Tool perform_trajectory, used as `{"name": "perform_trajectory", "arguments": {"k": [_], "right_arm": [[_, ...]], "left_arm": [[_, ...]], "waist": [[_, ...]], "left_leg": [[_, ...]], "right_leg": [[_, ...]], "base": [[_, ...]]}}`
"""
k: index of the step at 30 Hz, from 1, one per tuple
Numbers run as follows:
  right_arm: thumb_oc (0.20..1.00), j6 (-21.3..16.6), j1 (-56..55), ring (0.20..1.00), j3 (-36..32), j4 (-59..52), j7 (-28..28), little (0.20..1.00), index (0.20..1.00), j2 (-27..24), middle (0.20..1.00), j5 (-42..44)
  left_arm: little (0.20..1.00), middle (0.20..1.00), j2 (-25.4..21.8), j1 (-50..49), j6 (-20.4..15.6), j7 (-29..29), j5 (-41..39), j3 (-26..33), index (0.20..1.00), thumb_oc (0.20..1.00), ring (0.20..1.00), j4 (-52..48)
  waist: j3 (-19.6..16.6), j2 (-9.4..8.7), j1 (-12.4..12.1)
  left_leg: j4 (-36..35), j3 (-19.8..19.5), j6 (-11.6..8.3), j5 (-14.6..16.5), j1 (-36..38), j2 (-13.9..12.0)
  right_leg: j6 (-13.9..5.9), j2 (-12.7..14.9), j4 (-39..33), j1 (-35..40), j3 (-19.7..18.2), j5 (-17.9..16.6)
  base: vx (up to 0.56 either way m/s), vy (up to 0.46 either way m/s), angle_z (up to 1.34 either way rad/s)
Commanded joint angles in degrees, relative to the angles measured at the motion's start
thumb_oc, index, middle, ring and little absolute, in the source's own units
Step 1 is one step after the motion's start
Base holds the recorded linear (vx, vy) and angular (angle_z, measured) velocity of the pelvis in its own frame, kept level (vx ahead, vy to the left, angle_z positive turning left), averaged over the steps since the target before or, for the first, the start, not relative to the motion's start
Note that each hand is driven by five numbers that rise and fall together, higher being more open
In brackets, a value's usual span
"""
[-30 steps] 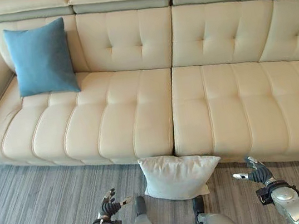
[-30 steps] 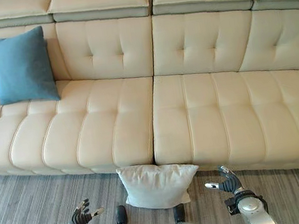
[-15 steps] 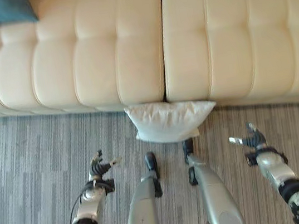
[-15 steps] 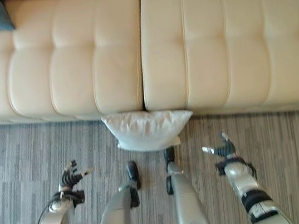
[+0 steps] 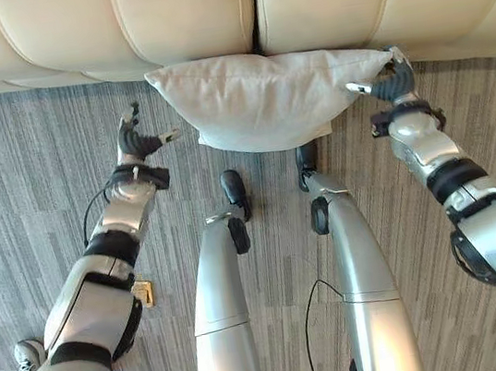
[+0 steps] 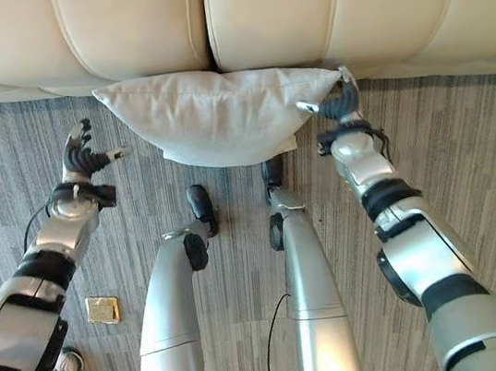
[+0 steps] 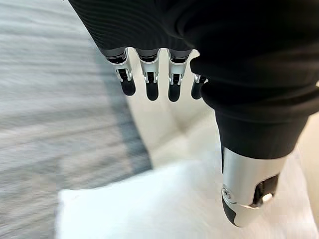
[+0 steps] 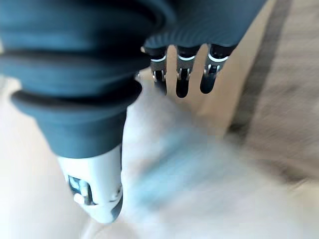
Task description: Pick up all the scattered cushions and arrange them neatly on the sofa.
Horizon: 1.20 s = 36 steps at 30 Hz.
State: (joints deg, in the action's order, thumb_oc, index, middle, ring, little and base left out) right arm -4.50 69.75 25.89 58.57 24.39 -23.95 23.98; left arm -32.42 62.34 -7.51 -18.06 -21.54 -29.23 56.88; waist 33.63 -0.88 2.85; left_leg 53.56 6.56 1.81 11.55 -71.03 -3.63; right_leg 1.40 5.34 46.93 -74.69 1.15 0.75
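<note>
Cushion (image 5: 267,97) on floor against sofa (image 5: 185,13) base, long axis running left-right between both hands.
Right hand (image 5: 389,85) at cushion's right corner, nearer; left hand (image 5: 136,141) just off left end. Both open, empty.

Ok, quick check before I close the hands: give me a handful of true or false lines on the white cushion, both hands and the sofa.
1. The white cushion lies on the floor against the sofa front. True.
2. The left hand already grips the cushion. False: it is open, off the cushion's corner.
3. The right hand is at the cushion's other corner. True.
4. The cushion sits on the sofa seat. False: it is on the carpet.
</note>
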Motion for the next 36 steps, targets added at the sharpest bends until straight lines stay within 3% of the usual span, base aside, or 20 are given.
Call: {"name": "perform_trajectory", "arguments": {"k": [1, 2, 3, 6, 10, 19, 21, 23, 24, 26, 36], "right_arm": [[0.947, -2.36, -1.44, 0.947, 2.26, -0.38, -0.2, 0.947, 0.947, 4.7, 0.947, 3.41], [0.2, -3.28, -0.64, 0.2, 3.84, -1.84, -0.49, 0.2, 0.2, 8.01, 0.2, 4.02], [0.2, -3.29, -0.64, 0.2, 3.85, -1.85, -0.48, 0.2, 0.2, 8.01, 0.2, 4.02], [0.2, -5.05, -1.52, 0.2, 4.61, -6.11, -0.89, 0.2, 0.2, 10.29, 0.2, 4.26], [0.2, -6.34, -5.32, 0.2, 5.07, -12.88, -1.22, 0.2, 0.2, 9.61, 0.2, 0.26], [0.2, -7.35, -24.34, 0.2, -1.27, -29.41, -4.52, 0.2, 0.2, 5.35, 0.2, -5.51], [0.2, -7.9, -29.46, 0.2, -3.47, -33.07, -5.59, 0.2, 0.2, 4.98, 0.2, -5.64], [0.2, -7.85, -29.62, 0.2, -3.46, -33.19, -5.59, 0.2, 0.2, 4.97, 0.2, -5.66], [0.2, -8.54, -38.74, 0.2, -6.53, -39.71, -7.91, 0.2, 0.2, 4.61, 0.2, -5.79], [0.2, -9.31, -47.88, 0.2, -9.8, -46.76, -10.73, 0.2, 0.2, 4.34, 0.2, -4.96], [0.2, -9.79, -66.91, 0.2, -17.04, -66.34, -18.52, 0.2, 0.2, 0.2, 0.2, -5.37]], "left_arm": [[1.0, 1.0, 2.87, 0.78, -0.77, -0.8, -2.05, 1.53, 1.0, 1.0, 1.0, 1.33], [0.536, 0.536, 5.09, 2.36, -1.34, -1.19, -2.73, 0.85, 0.536, 0.536, 0.536, 0.13], [0.2, 0.2, 5.09, 2.36, -1.33, -1.2, -2.72, 0.85, 0.2, 0.2, 0.2, 0.12], [0.2, 0.2, 6.61, 1.43, -3.04, -2.28, -3.4, 1.3, 0.2, 0.2, 0.2, -4.47], [0.2, 0.2, 6.97, -2.33, -4.48, -3.48, -1.77, 2.39, 0.2, 0.2, 0.2, -12.26], [0.2, 0.2, 8.9, -19.74, -6.92, -5.63, 2.12, 10.55, 0.2, 0.2, 0.2, -32.38], [0.2, 0.2, 9.96, -24.2, -7.47, -5.37, 2.51, 12.58, 0.2, 0.2, 0.2, -37.03], [0.2, 0.2, 9.98, -24.36, -7.4, -5.39, 2.55, 12.58, 0.2, 0.2, 0.2, -37.16], [0.2, 0.2, 11.83, -32.34, -7.89, -3.86, 3.53, 14.55, 0.2, 0.2, 0.2, -43.59], [0.2, 0.2, 12.66, -41.2, -8.08, -1.66, 4.52, 15.95, 0.2, 0.2, 0.2, -48.96], [0.2, 0.2, 11.42, -62.34, -7.56, 5.04, 3.68, 20.84, 0.2, 0.2, 0.2, -59.51]], "waist": [[-4.13, 2.89, -0.52], [-4.46, 3.1, -0.81], [-4.46, 3.11, -0.8], [-5.31, 3.28, -0.99], [-6.75, 2.91, -0.71], [-8.57, 1.49, -0.32], [-8.73, 1.06, -0.22], [-8.57, 1.06, -0.22], [-9.86, 0.7, -0.14], [-11.41, 0.32, 0.1], [-21.29, -0.16, 0.73]], "left_leg": [[-1.02, -3.91, -2.52, 1.83, 0.03, 0.6], [-0.59, -4.05, -2.29, 2.0, -0.4, 0.66], [-0.59, -4.06, -2.29, 2.0, -0.4, 0.66], [-2.11, -4.22, -2.56, 1.49, 0.78, 0.96], [-6.56, -4.6, -3.19, 0.24, 4.24, 1.05], [-24.42, -4.05, -4.95, -3.39, 24.33, 0.74], [-28.38, -3.64, -4.96, -5.77, 28.58, 0.94], [-28.62, -3.64, -4.96, -5.85, 28.98, 0.95], [-34.06, -3.23, -5.51, -6.82, 37.1, 0.75], [-38.59, -2.94, -5.92, -7.57, 45.22, 0.74], [-49.3, -0.93, -6.82, -9.2, 64.86, -0.57]], "right_leg": [[-3.32, -0.52, 3.11, 3.04, -1.92, 9.42], [-3.13, -0.49, 3.89, 2.51, -1.36, 9.69], [-3.13, -0.49, 3.9, 2.51, -1.36, 9.69], [-2.97, -0.55, 2.96, 3.6, -0.98, 9.67], [-3.15, -0.36, -0.5, 6.63, -0.46, 8.95], [-5.31, 0.69, -15.79, 24.98, 1.57, 5.21], [-5.27, 1.07, -19.7, 29.02, 2.37, 2.97], [-5.27, 1.07, -19.89, 29.4, 2.4, 2.91], [-5.89, 1.37, -24.79, 37.19, 3.53, 2.07], [-6.32, 1.24, -29.7, 45.59, 4.51, 1.33], [-6.8, -1.16, -39.01, 64.39, 5.04, 1.33]], "base": [[0.04, -0.043, -0.01], [0.0, 0.0, 0.0], [0.03, -0.035, -0.02], [0.02, -0.037, -0.04], [0.01, -0.017, 0.09], [-0.01, -0.001, 0.04], [-0.04, -0.011, -0.02], [0.05, -0.015, 0.0], [0.14, -0.041, 0.04], [0.22, -0.061, -0.08], [0.17, -0.035, -0.04]]}}
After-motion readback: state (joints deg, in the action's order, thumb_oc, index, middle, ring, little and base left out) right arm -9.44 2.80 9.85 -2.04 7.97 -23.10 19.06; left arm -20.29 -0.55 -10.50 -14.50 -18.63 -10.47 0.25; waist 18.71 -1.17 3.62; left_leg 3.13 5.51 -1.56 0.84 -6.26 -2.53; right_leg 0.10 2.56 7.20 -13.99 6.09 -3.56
